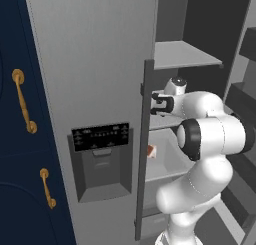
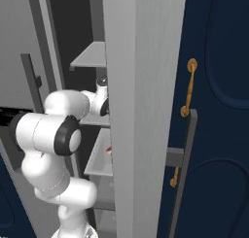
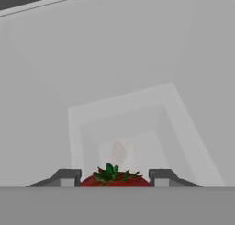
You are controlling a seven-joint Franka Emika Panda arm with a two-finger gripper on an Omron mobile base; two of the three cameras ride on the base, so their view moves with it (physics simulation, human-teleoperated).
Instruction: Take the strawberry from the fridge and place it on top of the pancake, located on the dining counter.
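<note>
Strawberry between gripper fingertips — seemingly touching

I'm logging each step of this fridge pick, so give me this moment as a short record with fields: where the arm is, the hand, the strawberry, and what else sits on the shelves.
arm: reaching into the open fridge between two grey shelves
hand: one fingertip on each side of the strawberry, close against it
strawberry: red with a green leafy top, between the fingertips in the hand view
grip: looks closed on the berry; a firm hold cannot be confirmed
other item: small orange-red and white wedge in the open drawer below the arm
task stage: berry still inside the fridge
</note>
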